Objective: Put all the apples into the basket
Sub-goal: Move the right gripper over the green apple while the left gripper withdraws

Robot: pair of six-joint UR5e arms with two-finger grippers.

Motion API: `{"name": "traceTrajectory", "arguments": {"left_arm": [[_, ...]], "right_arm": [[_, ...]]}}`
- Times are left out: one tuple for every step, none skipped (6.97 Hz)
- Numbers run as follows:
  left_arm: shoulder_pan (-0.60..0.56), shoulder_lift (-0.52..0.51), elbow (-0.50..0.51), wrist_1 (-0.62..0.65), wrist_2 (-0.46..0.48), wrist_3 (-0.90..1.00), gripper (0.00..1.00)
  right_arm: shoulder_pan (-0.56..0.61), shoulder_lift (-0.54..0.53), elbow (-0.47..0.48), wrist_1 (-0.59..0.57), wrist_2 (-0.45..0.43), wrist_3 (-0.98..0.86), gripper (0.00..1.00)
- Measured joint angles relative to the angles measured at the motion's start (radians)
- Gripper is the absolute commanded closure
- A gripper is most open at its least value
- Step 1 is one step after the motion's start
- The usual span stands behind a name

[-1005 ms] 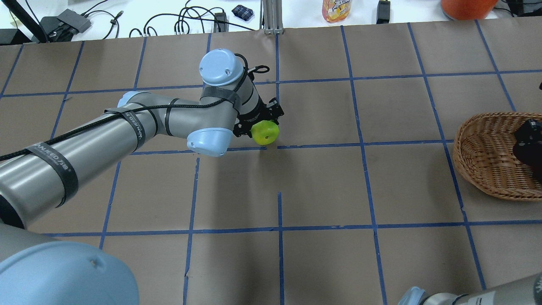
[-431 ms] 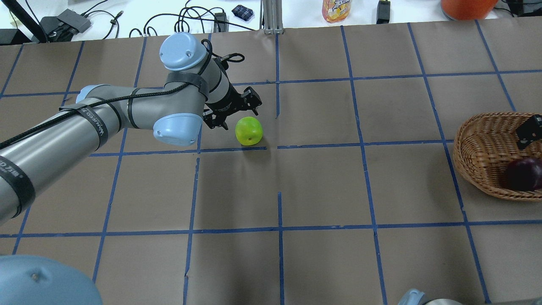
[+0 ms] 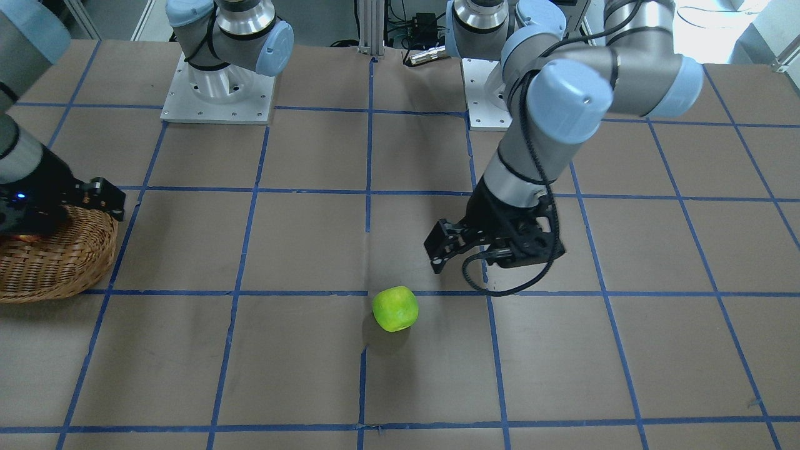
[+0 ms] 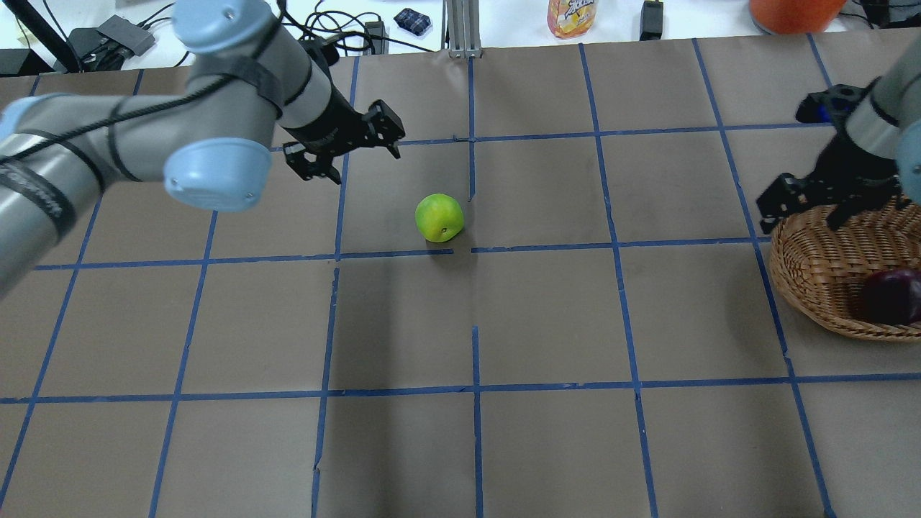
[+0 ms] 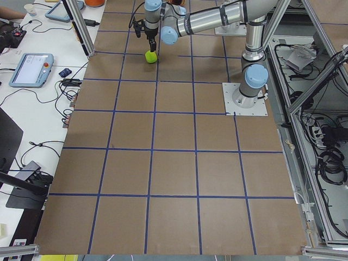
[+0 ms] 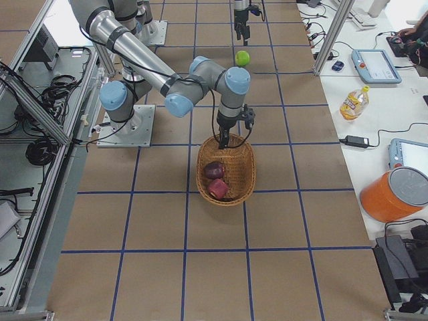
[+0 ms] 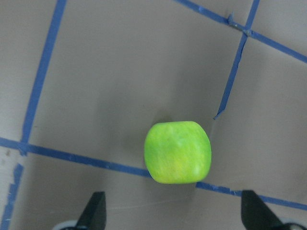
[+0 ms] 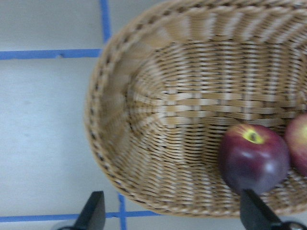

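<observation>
The lime green apple (image 4: 439, 218) lies alone on the brown table near the middle, also in the front view (image 3: 395, 309) and the left wrist view (image 7: 178, 152). My left gripper (image 4: 365, 164) is open and empty, raised behind and left of it. The wicker basket (image 4: 813, 288) sits at the right edge. It holds the maroon apple (image 4: 892, 296) and the red apple (image 6: 218, 189); both show in the right wrist view, maroon (image 8: 254, 158) and red (image 8: 300, 148). My right gripper (image 4: 799, 219) is open and empty above the basket's left rim.
A drink bottle (image 4: 572, 16), an orange container (image 4: 795, 13) and cables lie on the white bench past the table's far edge. The two arm bases (image 3: 219, 94) stand on the robot's side. Blue tape lines grid the table.
My left gripper let go of the green apple, then lifted and drew back to the left; the apple shifted slightly. My right gripper left the maroon apple in the basket and rose to its left rim.
</observation>
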State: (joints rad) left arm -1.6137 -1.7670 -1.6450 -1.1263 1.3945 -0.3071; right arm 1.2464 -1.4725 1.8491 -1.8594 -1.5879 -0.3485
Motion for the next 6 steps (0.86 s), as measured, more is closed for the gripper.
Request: {"name": "traceTrajectory", "arguments": {"left_arm": [[0.067,0.043,0.077,-0.135,0.043,0.145,0.0],[0.13,0.074,0.155,-0.279,0.105,0.297,0.0],[0.18,0.083,0.236,-0.411,0.145,0.403,0.0],[0.204,0.073,0.31,-0.512,0.164,0.449,0.0],[0.195,0.062,0.356,-0.565,0.169,0.459,0.0],[0.171,0.055,0.377,-0.576,0.174,0.45,0.0]], "right_arm": [[0.119,0.004,-0.006,-0.017,0.036,0.116,0.0],[0.224,0.016,-0.02,-0.047,0.093,0.239,0.0],[0.316,0.048,-0.058,-0.073,0.142,0.37,0.0],[0.406,0.102,-0.119,-0.09,0.166,0.486,0.0],[0.5,0.181,-0.192,-0.119,0.175,0.588,0.0],[0.581,0.265,-0.256,-0.164,0.177,0.654,0.0]]}}
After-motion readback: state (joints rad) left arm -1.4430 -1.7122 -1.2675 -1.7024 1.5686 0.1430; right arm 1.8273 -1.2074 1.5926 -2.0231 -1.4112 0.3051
